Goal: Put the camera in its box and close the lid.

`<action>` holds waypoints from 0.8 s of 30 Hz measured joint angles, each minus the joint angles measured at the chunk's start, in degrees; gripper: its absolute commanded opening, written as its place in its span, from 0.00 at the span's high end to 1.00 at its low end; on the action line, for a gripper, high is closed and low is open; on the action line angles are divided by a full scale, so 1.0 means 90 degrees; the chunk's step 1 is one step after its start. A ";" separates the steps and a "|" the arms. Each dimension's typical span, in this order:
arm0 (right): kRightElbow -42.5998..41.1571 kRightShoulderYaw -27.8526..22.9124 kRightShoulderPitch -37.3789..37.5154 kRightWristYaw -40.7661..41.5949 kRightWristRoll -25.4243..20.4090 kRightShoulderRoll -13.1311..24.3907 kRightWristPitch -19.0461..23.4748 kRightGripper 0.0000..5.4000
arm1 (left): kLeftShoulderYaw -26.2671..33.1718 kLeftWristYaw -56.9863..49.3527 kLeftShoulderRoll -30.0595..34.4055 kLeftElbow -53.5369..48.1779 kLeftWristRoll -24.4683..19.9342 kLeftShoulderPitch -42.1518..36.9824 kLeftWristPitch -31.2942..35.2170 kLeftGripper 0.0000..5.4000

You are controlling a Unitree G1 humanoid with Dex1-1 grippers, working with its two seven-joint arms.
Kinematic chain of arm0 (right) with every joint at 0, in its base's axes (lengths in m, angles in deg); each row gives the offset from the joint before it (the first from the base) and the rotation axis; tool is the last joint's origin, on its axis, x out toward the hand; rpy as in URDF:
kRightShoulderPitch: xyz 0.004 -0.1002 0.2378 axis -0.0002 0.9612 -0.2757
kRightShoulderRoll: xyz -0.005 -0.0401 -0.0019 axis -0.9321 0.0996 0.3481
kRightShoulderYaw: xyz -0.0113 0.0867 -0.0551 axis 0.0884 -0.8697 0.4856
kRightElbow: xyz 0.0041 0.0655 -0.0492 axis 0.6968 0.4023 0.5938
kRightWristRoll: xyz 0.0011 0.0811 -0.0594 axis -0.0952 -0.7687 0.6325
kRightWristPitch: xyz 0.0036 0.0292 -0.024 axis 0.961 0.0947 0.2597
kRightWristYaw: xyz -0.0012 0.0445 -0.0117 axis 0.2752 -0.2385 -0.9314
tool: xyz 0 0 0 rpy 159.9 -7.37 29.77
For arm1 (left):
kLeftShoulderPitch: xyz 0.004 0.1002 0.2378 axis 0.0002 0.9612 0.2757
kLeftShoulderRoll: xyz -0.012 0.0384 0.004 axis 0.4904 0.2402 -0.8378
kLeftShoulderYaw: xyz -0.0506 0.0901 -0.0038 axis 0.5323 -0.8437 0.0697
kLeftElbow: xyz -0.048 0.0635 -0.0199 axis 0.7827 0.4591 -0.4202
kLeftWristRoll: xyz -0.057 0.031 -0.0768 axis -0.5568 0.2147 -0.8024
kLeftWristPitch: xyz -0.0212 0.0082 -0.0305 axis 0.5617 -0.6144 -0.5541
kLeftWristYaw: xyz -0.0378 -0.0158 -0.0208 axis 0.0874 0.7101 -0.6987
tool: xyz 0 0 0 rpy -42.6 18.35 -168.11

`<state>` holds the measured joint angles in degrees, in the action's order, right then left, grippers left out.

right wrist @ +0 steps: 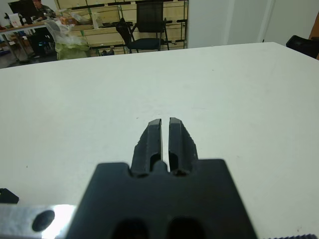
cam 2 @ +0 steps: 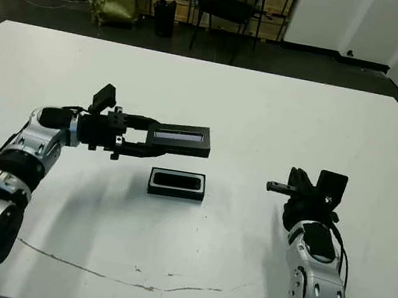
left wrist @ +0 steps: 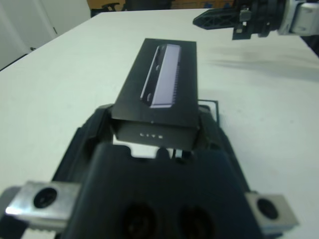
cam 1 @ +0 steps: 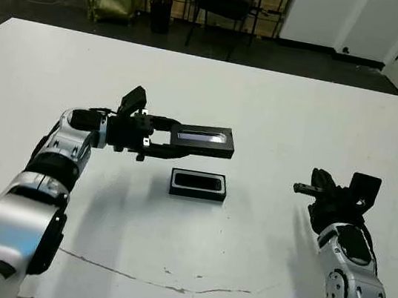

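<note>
Black lid (cam 1: 202, 139) clamped in left hand (cam 1: 157, 140) above box (cam 1: 197, 185); right hand (right wrist: 165, 139) pinched together, empty.

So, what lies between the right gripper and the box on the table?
Only bare white table; in the left eye view nothing stands between the right gripper and the box.

Grey-striped lid (cam 1: 202, 138) held level in the air behind the box (cam 1: 198, 185).
</note>
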<state>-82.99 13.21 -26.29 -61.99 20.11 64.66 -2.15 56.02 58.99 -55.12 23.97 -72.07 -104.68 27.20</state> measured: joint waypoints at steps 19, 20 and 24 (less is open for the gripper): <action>0.0176 -0.0038 -0.0002 0.0020 -0.0074 -0.0002 -0.0048 1.00 | -0.0105 0.0370 0.0080 0.0006 -0.0212 0.0306 0.0742 0.52; 0.0176 -0.0038 -0.0002 0.0020 -0.0075 -0.0003 -0.0050 1.00 | -0.0105 0.0420 0.0088 0.0007 -0.0234 0.0305 0.0794 0.52; 0.0180 -0.0012 -0.0002 -0.0004 -0.0003 0.0000 -0.0049 1.00 | -0.0117 0.0616 0.0137 0.0055 -0.0261 0.0288 0.0886 0.52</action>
<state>-81.37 13.11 -26.31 -62.02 20.09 64.65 -2.59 54.97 64.53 -53.89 24.46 -74.42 -102.08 35.17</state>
